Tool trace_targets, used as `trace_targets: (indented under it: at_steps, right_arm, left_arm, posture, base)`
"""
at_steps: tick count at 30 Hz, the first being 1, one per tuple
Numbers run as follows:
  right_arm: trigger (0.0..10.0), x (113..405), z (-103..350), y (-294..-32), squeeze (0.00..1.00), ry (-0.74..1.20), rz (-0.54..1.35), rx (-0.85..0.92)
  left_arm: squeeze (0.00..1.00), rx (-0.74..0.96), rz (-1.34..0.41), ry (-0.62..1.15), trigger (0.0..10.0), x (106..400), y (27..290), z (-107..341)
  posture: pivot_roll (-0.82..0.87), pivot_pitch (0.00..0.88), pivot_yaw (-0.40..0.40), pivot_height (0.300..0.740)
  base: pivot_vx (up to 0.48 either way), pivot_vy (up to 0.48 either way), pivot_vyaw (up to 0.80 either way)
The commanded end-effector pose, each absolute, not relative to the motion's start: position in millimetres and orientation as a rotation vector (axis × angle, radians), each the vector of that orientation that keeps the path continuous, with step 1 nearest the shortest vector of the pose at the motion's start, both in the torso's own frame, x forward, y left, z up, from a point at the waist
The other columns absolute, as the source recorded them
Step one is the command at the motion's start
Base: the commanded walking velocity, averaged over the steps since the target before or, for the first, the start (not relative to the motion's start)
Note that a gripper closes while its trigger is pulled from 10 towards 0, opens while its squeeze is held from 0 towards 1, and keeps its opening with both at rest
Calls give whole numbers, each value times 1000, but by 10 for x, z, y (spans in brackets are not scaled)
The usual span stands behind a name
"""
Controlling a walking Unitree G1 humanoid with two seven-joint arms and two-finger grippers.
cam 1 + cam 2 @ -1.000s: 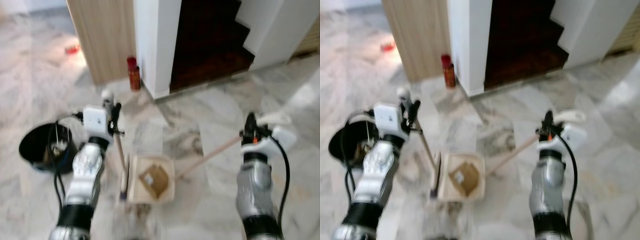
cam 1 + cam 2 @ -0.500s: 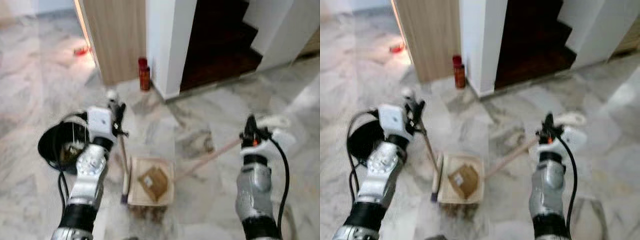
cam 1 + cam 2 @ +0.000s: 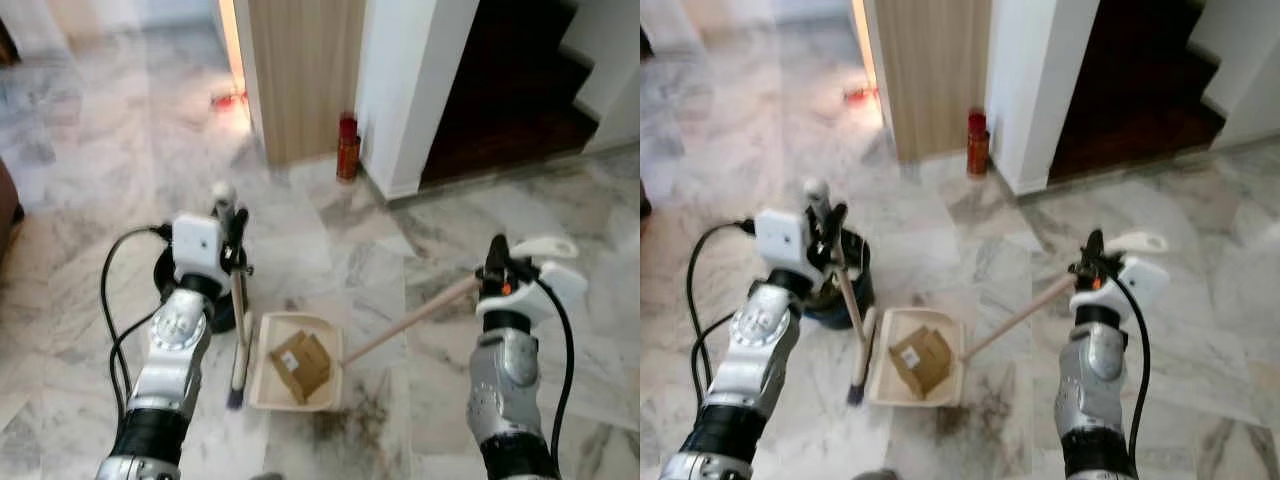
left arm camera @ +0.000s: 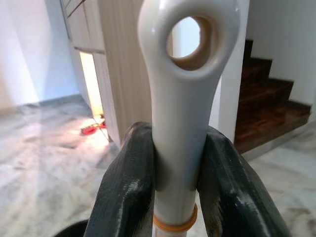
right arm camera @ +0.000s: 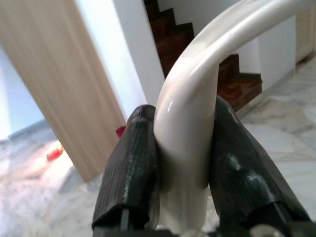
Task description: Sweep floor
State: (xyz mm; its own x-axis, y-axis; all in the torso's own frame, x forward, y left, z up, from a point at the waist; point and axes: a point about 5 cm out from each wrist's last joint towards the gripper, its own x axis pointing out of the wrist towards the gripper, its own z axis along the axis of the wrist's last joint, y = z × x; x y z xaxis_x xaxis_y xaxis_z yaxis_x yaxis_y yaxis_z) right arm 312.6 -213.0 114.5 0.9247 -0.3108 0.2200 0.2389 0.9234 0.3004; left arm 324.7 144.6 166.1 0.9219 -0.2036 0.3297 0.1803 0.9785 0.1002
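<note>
Floor: grey-veined marble floor (image 3: 90,150), stairs beyond.
Left tool (image 4: 174,185): clamped on upright broom handle (image 3: 238,300).
Right tool (image 5: 180,163): gripping dustpan handle (image 3: 410,320).
Dustpan (image 3: 297,375): on floor between arms, holding brown scrap, probably cardboard (image 3: 302,364).
Black bin (image 3: 845,285): beside broom.

— What's the left tool (image 4: 178,197) gripping?
— A white handle (image 4: 180,113) with a hole in its end, pinched between both black fingers (image 4: 126,190).
— And behind?
— Wood panel (image 4: 121,69), dark stairs (image 4: 264,106), marble floor (image 4: 44,148), something red (image 4: 91,129) on it.
</note>
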Motion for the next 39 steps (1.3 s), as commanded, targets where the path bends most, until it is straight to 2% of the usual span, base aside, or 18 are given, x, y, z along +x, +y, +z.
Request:
trace_targets:
  at_steps: [1,16,39]
  right_arm:
    - [10000,3151,1261,-2099,0,-324,-275,278]
    - [10000,3152,1269,-2111,0,-324,-273,277]
    - [10000,3161,1259,-2115,0,-323,-269,284]
  left_arm:
    - [0,83,-191,-394,10000,3248,1486,1777]
    - [0,68,-209,-389,10000,3224,1433,1765]
    - [0,59,-235,-389,10000,3207,1388,1763]
  posture:
    - [186,110,-47,740]
    - [186,125,-50,740]
    - [189,97,-44,740]
  base:
    - [0,330,0]
    - [0,329,0]
    - [0,328,0]
